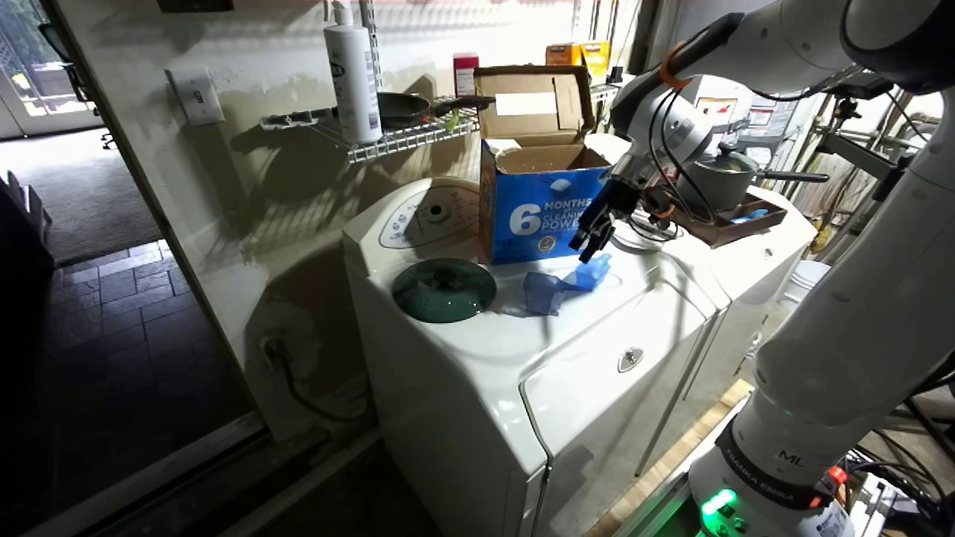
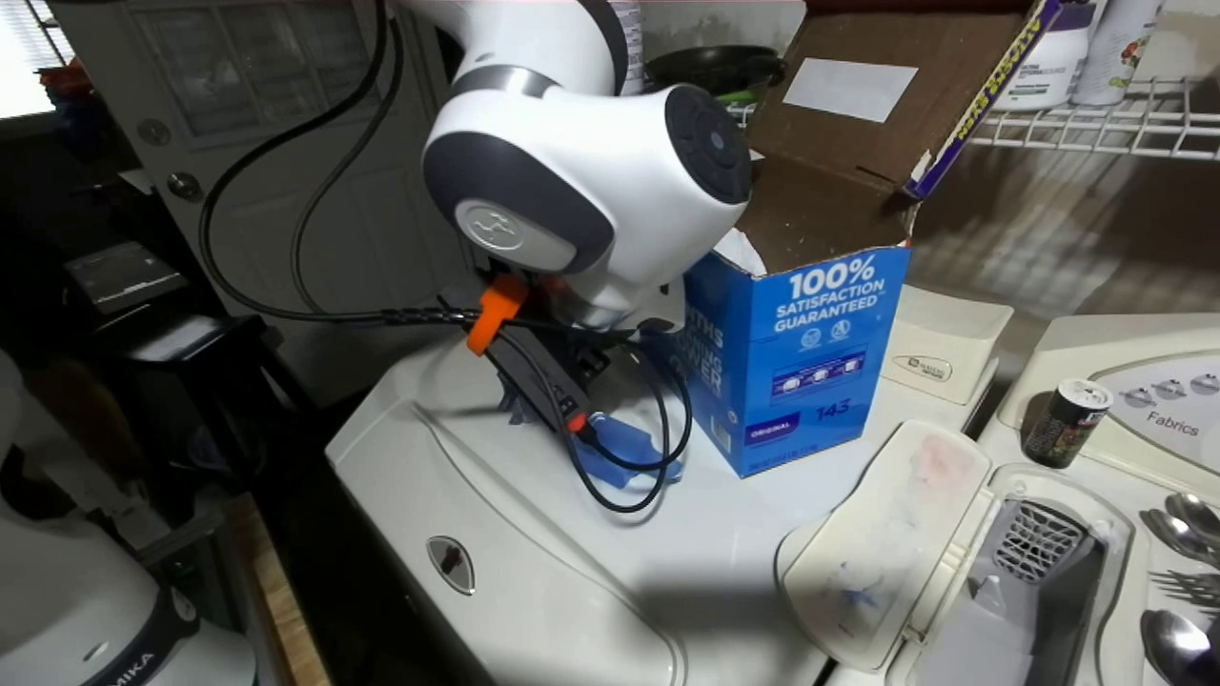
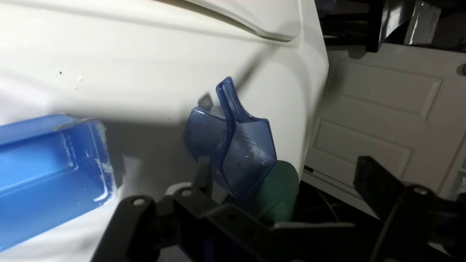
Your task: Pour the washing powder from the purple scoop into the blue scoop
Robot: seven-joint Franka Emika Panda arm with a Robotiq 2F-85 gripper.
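Nearest the wrist camera is the gripper (image 3: 284, 160), its two black fingers (image 3: 204, 176) spread wide apart and holding nothing. Below, on the white top of a washing machine (image 3: 127, 72), lies a small translucent scoop of dusky violet-blue, taken to be the purple scoop (image 3: 249, 153). Its handle points toward the top of the wrist view; whether there is powder in it cannot be made out. To its left, cut off by the edge of that view, is the brighter blue scoop (image 3: 54, 174), with whitish marks along its rim.

In an exterior view the two scoops rest close together, and the fingertips hang near the upper edge of the blue one; whether they touch it is unclear. Farther out, a round green lid (image 1: 440, 306) sits beyond the purple scoop, and a large blue carton (image 1: 548, 216), its flap raised, stands behind both scoops.

The step in hand looks like lining up for a grasp, with the pour probably not yet made, though nothing settles that. The next move would call for straddling the purple scoop's handle, closing on it, lifting it level, then tipping it slowly over the blue scoop.
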